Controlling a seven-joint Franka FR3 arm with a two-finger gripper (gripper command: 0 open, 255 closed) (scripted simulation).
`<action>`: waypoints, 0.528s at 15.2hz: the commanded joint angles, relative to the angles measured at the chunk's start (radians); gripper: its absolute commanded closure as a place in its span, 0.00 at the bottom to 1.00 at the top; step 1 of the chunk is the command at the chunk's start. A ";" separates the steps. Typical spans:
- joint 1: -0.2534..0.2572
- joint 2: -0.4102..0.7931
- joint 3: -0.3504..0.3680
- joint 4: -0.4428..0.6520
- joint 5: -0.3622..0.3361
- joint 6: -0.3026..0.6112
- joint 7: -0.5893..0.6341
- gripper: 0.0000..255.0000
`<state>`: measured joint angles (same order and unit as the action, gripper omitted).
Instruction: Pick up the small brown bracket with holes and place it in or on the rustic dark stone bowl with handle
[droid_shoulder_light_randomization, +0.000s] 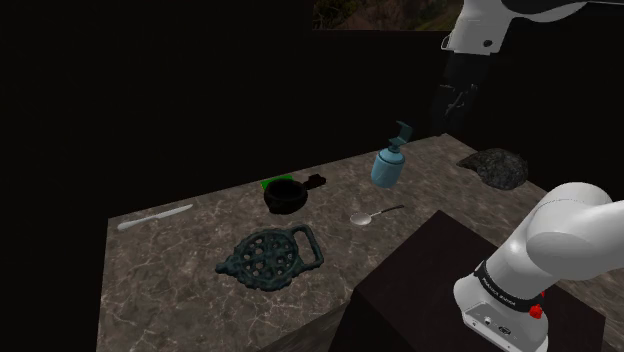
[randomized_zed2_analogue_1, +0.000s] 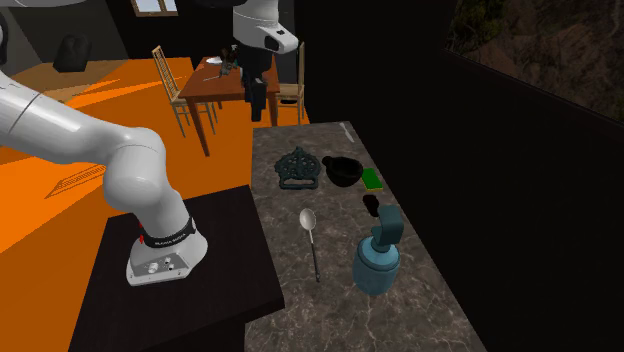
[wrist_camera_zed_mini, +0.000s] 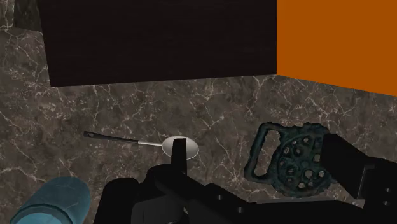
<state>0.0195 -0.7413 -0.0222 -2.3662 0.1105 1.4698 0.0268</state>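
Small brown perforated bracket (droid_shoulder_light_randomization: 268, 258) near dark handled bowl (droid_shoulder_light_randomization: 284, 196) on veined counter (droid_shoulder_light_randomization: 180, 275)

Both exterior views from beside the stand (droid_shoulder_light_randomization: 420, 280) over one counter (droid_shoulder_light_randomization: 180, 270); wrist view close above.

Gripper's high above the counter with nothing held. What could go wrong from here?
1. The small brown holed bracket lies flat on the marble counter, so the gripper may slip off its edge.
2. It looks smaller than the dark bowl; set on the rim, it might slide off.
3. The upright blue dispenser stands near the bowl and could get knocked.
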 joint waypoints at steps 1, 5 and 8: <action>0.000 0.000 0.000 0.000 0.000 0.000 0.000 0.00; -0.002 0.088 0.014 -0.045 -0.001 0.150 0.003 0.00; -0.002 0.167 0.024 -0.064 -0.003 0.261 0.007 0.00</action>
<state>0.0156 -0.6046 -0.0050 -2.4225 0.1057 1.6852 0.0288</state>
